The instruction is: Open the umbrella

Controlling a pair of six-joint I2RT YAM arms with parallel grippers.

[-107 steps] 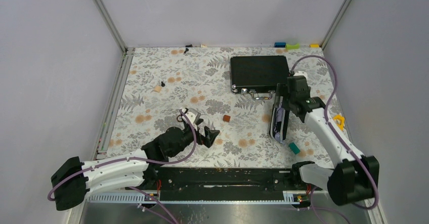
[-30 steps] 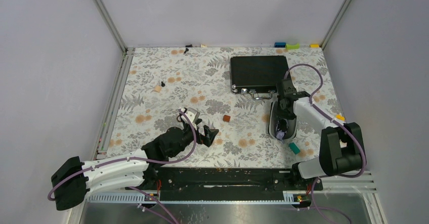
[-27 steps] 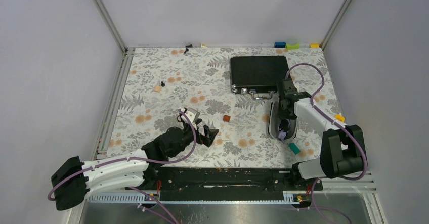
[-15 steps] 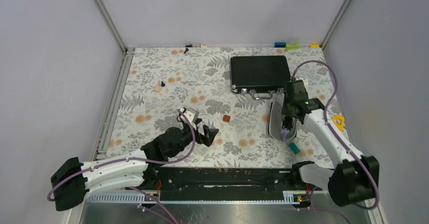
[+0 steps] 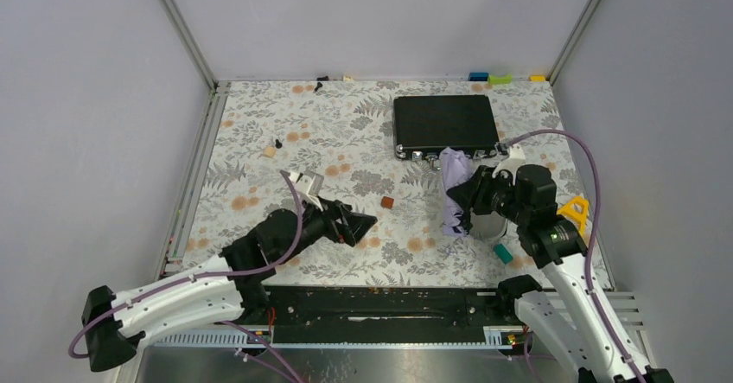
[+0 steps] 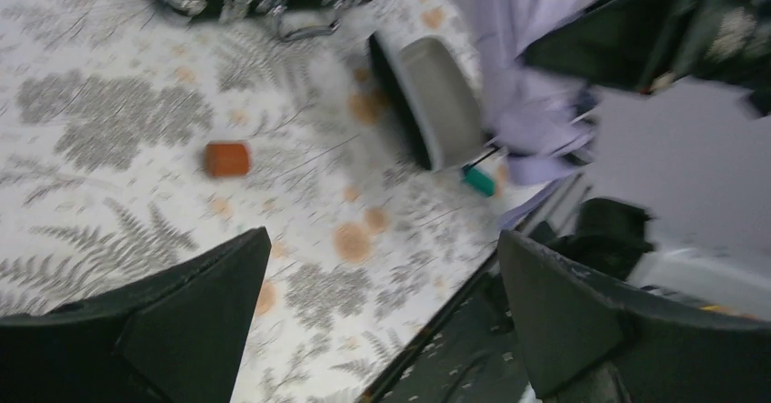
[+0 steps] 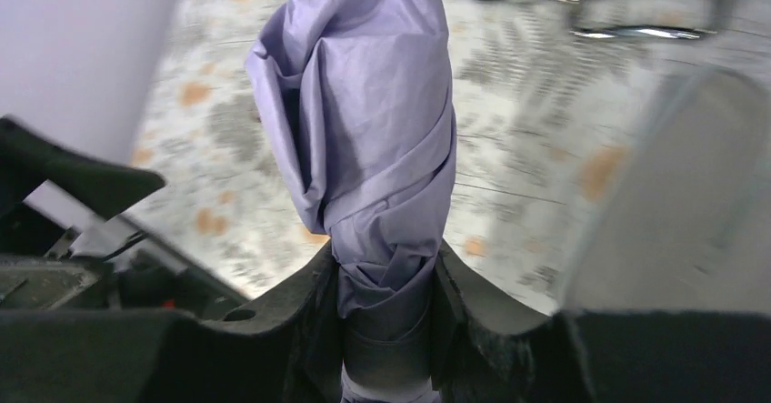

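Observation:
The umbrella (image 5: 452,194) is folded, its pale lavender fabric bunched and twisted. My right gripper (image 5: 473,200) is shut around its middle and holds it in the air left of the open oval case (image 5: 491,226). The right wrist view shows the umbrella (image 7: 364,130) rising from my right gripper (image 7: 386,271), with the fingers (image 7: 314,294) pressed on both sides of the fabric. Shaft and handle are hidden. My left gripper (image 5: 358,223) hovers open at mid-table and points toward the umbrella (image 6: 527,57). In its own view the left gripper (image 6: 382,239) has nothing between its jaws.
A flat black briefcase (image 5: 445,124) lies behind the umbrella. A small orange block (image 5: 387,202) sits between the arms and a teal block (image 5: 502,253) lies near the case. The grey-lined case (image 6: 436,103) is in the left wrist view. Small bits dot the far left.
My right gripper has lifted the umbrella out of the case and swung it left and up. The left arm has risen and turned its open gripper toward the umbrella.

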